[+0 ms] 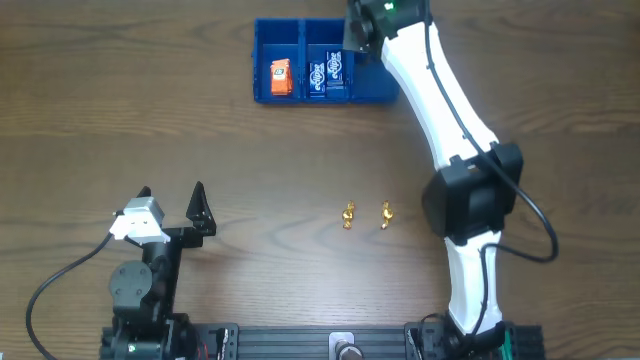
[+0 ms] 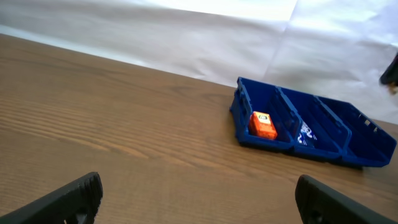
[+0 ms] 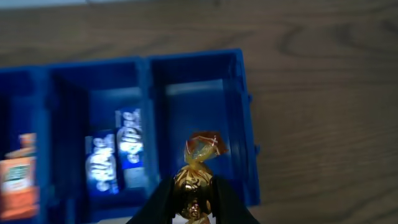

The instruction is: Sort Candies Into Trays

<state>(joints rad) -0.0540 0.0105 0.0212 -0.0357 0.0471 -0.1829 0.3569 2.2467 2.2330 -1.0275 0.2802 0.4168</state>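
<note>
A blue tray [image 1: 262, 40] with three compartments sits at the far middle of the table. Its left compartment holds an orange candy [image 1: 281, 78], its middle one two blue-wrapped candies [image 1: 325, 72]. My right gripper [image 3: 194, 202] hangs above the tray's right compartment [image 3: 202, 106], shut on a gold-wrapped candy [image 3: 198, 163]. Two more gold candies [image 1: 348, 214] [image 1: 386, 212] lie on the table's middle. My left gripper [image 1: 172, 194] stands open at the near left, well away from the tray [image 2: 367, 134], with nothing between its fingers.
The table is wood-grained. A white sheet [image 2: 186, 31] covers the background beyond the table's far edge. The right arm [image 1: 440, 110] stretches over the table's right side up to the tray.
</note>
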